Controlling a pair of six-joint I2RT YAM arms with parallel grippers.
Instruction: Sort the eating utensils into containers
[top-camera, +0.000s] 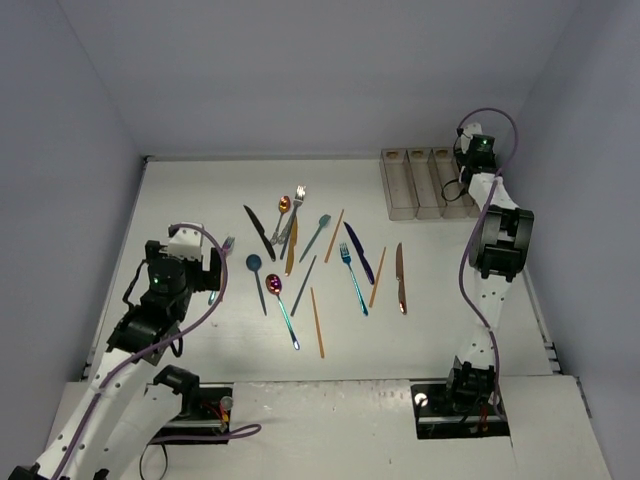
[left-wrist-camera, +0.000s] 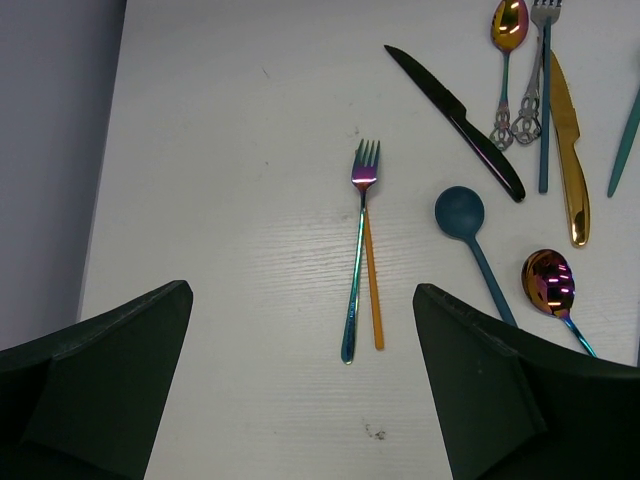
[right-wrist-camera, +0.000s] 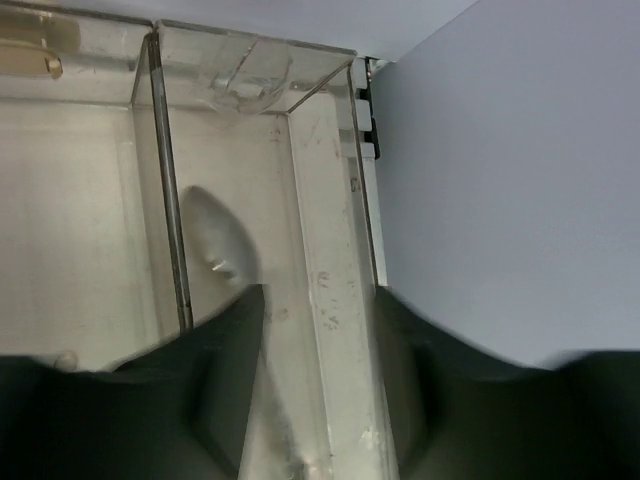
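Note:
Several eating utensils lie scattered mid-table, among them a black knife (top-camera: 259, 231), a blue fork (top-camera: 353, 278) and a copper knife (top-camera: 401, 279). My left gripper (left-wrist-camera: 302, 290) hangs open over the table's left part. An iridescent fork (left-wrist-camera: 358, 250) and an orange chopstick (left-wrist-camera: 372, 285) lie side by side just ahead of its fingers. The clear containers (top-camera: 430, 185) stand at the back right. Above the rightmost bin (right-wrist-camera: 325, 250) my right gripper (right-wrist-camera: 320, 295) has its jaws apart. A blurred silver spoon (right-wrist-camera: 215, 240) lies inside that bin, its handle running down between the fingers.
A teal spoon (left-wrist-camera: 462, 215), a purple spoon (left-wrist-camera: 548, 280) and a gold knife (left-wrist-camera: 570, 150) lie right of the left gripper. The neighbouring bin is empty. Grey walls close in the table on the left, back and right.

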